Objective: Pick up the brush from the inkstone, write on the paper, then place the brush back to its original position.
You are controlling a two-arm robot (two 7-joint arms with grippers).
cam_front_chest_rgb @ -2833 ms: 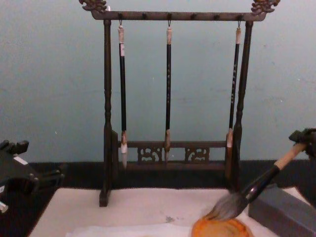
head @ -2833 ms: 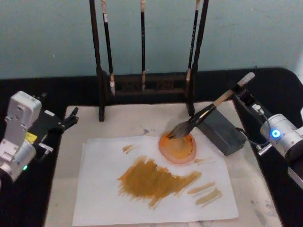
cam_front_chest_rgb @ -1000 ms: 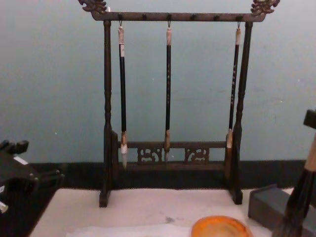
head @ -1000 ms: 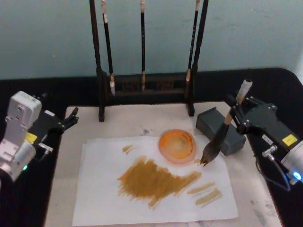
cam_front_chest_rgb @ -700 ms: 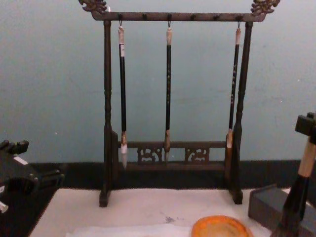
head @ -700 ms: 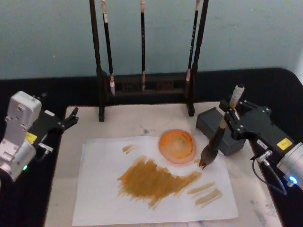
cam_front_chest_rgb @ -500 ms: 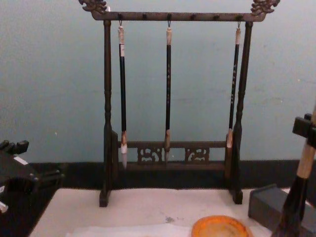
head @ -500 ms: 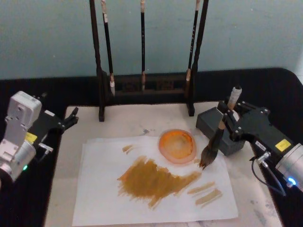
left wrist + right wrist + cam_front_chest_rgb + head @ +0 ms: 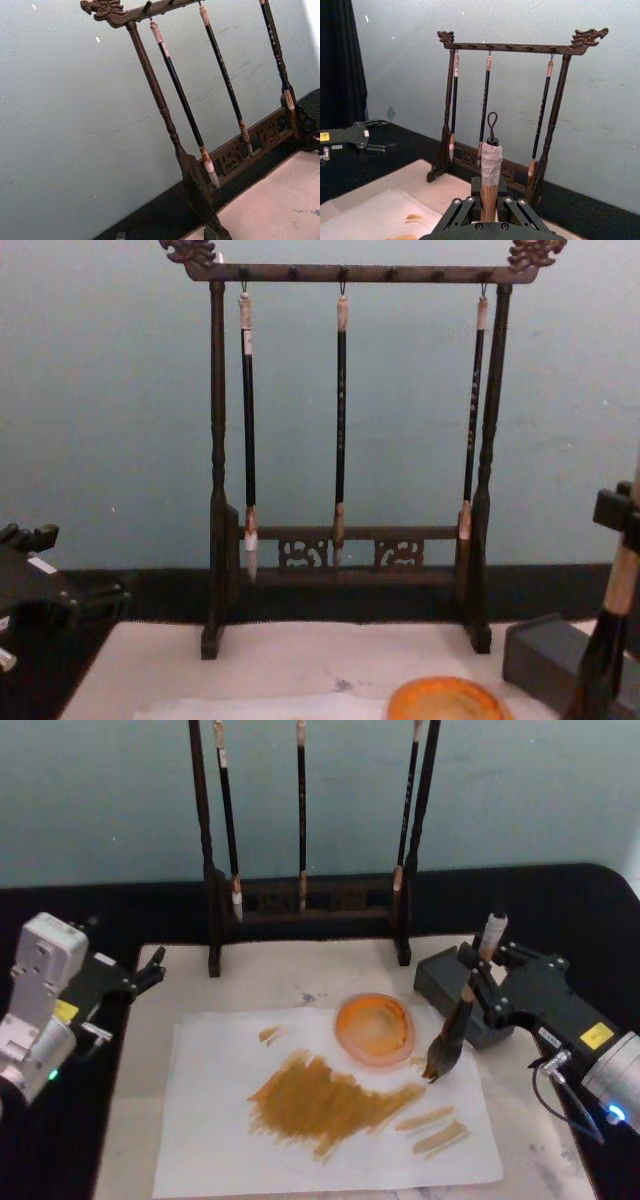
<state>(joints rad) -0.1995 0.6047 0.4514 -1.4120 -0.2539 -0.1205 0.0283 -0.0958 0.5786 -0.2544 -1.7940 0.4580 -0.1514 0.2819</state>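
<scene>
My right gripper (image 9: 478,992) is shut on the tan handle of the brush (image 9: 455,1025) and holds it nearly upright. Its dark tuft (image 9: 437,1065) meets the white paper (image 9: 215,1120) just right of the orange dish (image 9: 375,1028), above two short ochre strokes. A broad ochre patch covers the paper's middle. The inkstone (image 9: 438,976), a dark grey block, sits right behind the brush. In the right wrist view the taped handle (image 9: 490,172) rises between the fingers (image 9: 465,209). The chest view shows the brush (image 9: 608,645) at its right edge. My left gripper (image 9: 148,972) is parked open at the mat's left edge.
A dark wooden stand (image 9: 305,905) with three thin hanging brushes spans the back of the cream mat (image 9: 270,975). The black table surrounds the mat. The stand (image 9: 345,550) rises behind the dish (image 9: 445,700) and the grey block (image 9: 540,655).
The brush left the dish and block, swung upright and came down onto the paper right of the dish. In the last half second the right gripper sank slightly. The left arm stayed still.
</scene>
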